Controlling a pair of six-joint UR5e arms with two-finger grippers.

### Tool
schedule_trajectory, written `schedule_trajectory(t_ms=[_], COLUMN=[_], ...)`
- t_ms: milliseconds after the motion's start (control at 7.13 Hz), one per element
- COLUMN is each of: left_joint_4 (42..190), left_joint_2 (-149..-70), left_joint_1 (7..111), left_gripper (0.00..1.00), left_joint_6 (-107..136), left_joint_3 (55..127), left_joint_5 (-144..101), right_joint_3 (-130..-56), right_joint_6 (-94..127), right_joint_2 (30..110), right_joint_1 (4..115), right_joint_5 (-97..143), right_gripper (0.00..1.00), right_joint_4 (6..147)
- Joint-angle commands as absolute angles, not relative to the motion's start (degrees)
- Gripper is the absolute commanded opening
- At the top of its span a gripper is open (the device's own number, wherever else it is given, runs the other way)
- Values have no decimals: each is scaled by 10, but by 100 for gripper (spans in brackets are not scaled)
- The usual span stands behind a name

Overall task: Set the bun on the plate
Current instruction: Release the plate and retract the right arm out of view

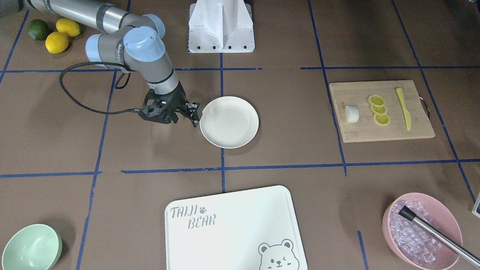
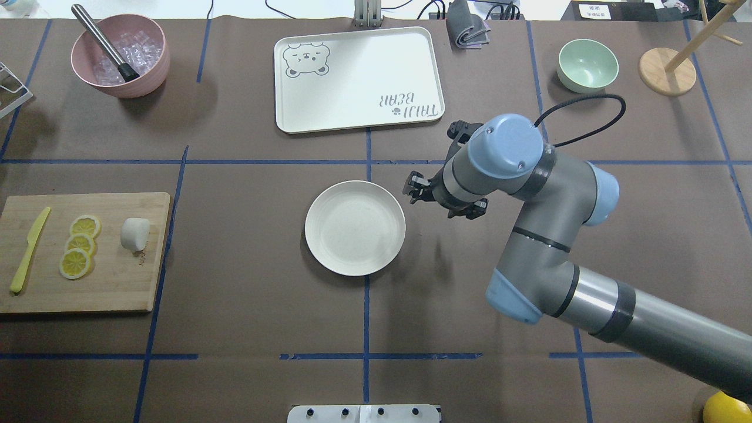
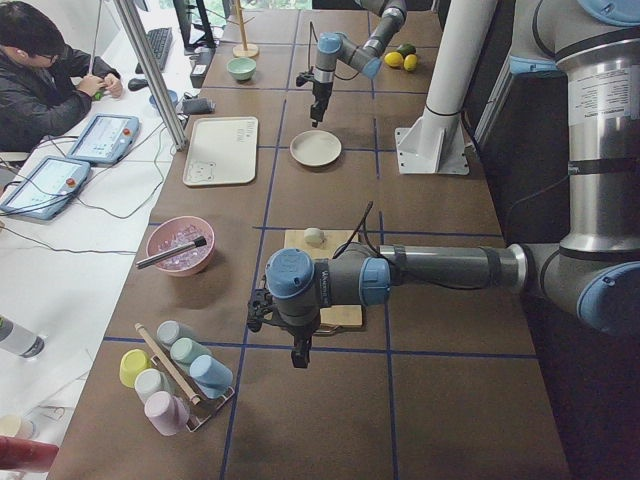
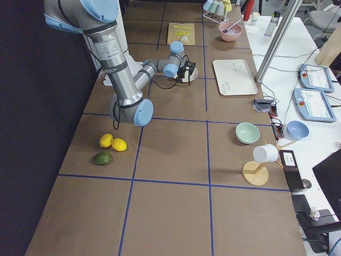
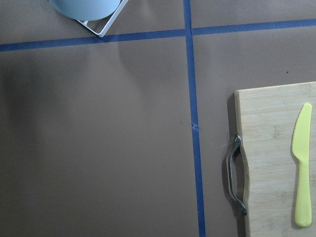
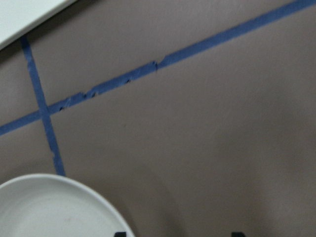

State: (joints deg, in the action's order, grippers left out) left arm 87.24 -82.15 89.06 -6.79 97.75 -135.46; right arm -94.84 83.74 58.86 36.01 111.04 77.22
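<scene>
The bun, a small white lump, lies on the wooden cutting board at the table's left, beside three lemon slices. The empty cream plate sits mid-table. My right gripper hovers just off the plate's right rim, open, with nothing between its fingertips; the right wrist view shows the plate's edge. My left gripper shows only in the exterior left view, hanging past the board's outer end, away from the bun; it is open.
A yellow knife lies on the board. At the far side stand the bear-printed board, a pink bowl of ice, a mint-green bowl and a wooden stand. Lemons and a lime lie near the robot.
</scene>
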Motion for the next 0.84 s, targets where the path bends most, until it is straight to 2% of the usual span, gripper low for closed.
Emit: schedule_trajectory(t_ms=[0,140,280,701], left_joint_4=[883,888,888,887], left_joint_2=[-826,-826,-831,-854], left_joint_1=[873,865,864,864], left_gripper=[100,100,100,100], left_joint_6=[-69,-68,-64,-61], left_joint_3=[993,1009,1008,994], left_joint_5=[-1361,-1356,-1355,-1355], right_joint_3=[-950,-951,-971,-971], right_joint_6=[636,519,407,-12], right_joint_2=[607,626,688,855], right_joint_1=[453,496,546,757], right_joint_5=[1166,1183,1186,1249], right_gripper=[100,100,100,100], right_joint_4=[883,921,925,925])
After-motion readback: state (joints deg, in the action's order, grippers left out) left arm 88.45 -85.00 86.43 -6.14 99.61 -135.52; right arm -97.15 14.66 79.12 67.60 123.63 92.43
